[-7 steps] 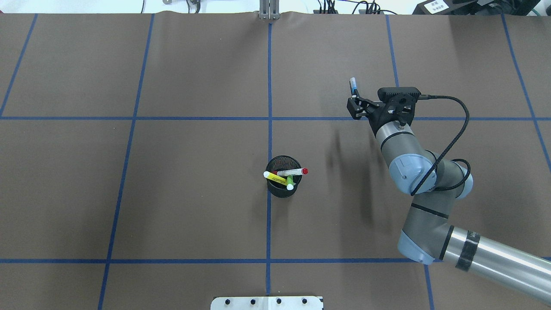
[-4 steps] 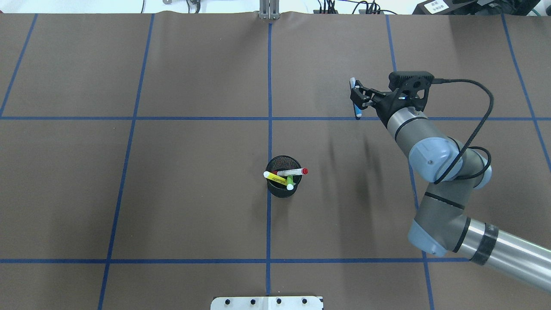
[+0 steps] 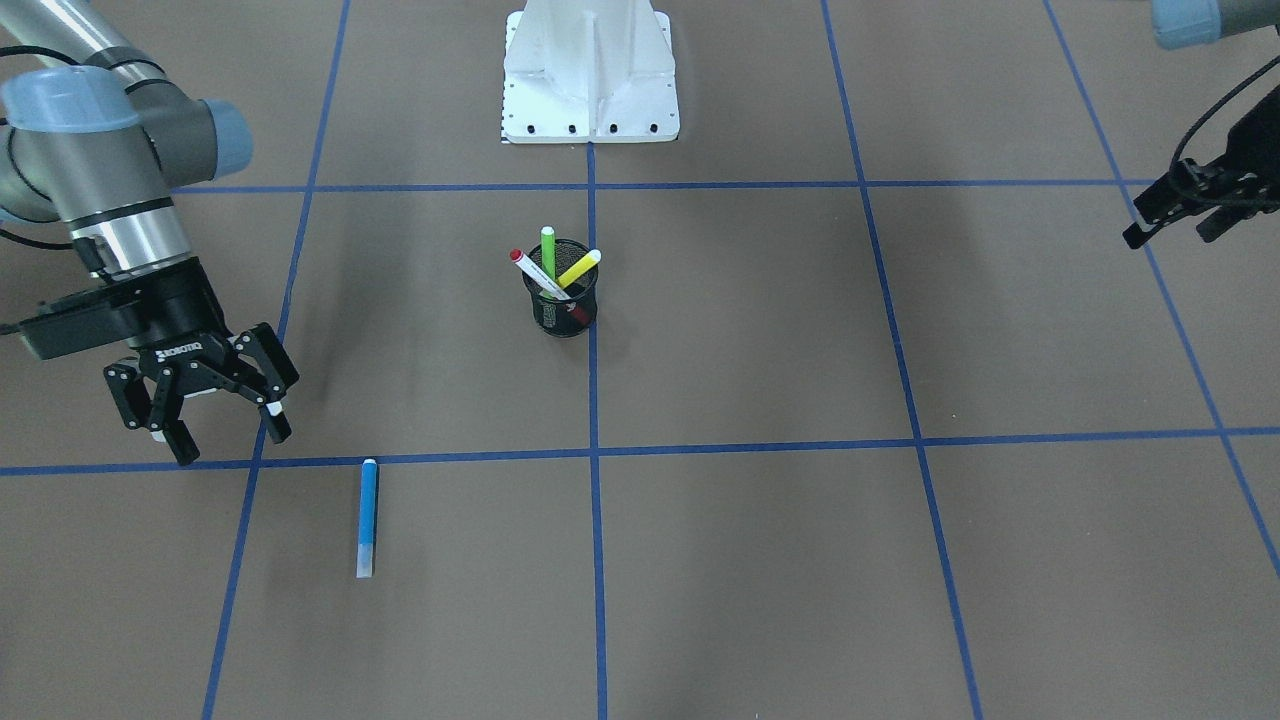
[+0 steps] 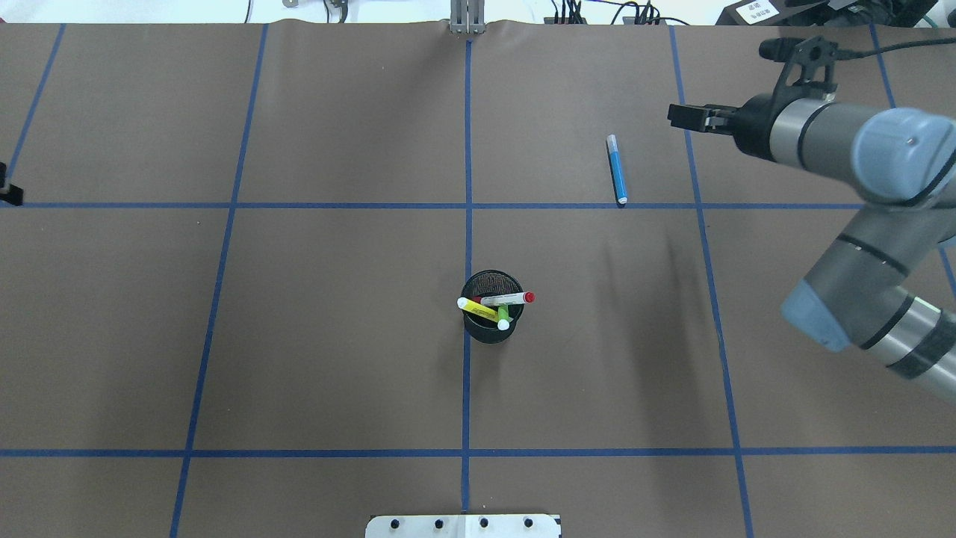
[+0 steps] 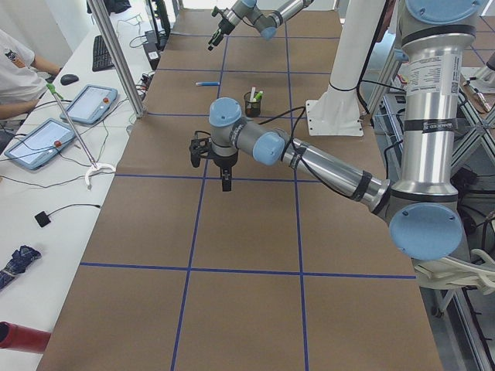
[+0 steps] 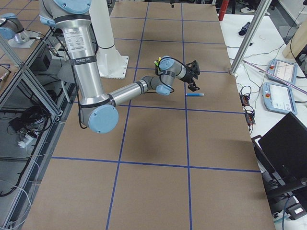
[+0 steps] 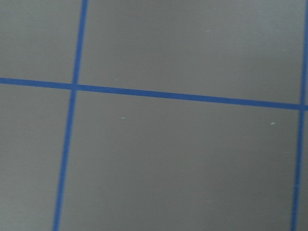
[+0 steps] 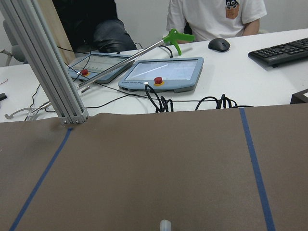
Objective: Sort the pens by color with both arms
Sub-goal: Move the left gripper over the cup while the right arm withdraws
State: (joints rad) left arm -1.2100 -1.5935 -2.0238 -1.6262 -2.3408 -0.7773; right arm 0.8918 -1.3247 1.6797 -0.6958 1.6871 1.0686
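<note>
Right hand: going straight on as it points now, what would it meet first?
Probably the brown table cover near the blue pen; the open right hand tilts down toward it. Depth is unclear.

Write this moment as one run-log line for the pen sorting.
right hand open, empty | blue pen lying flat, clear of hand | three pens in mesh cup | left hand far off

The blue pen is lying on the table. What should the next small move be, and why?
Probably swing the left gripper over the cup: the blue pen lies on the table, clear of the open right gripper, while the red pen, green pen and yellow pen stand in the cup.
</note>
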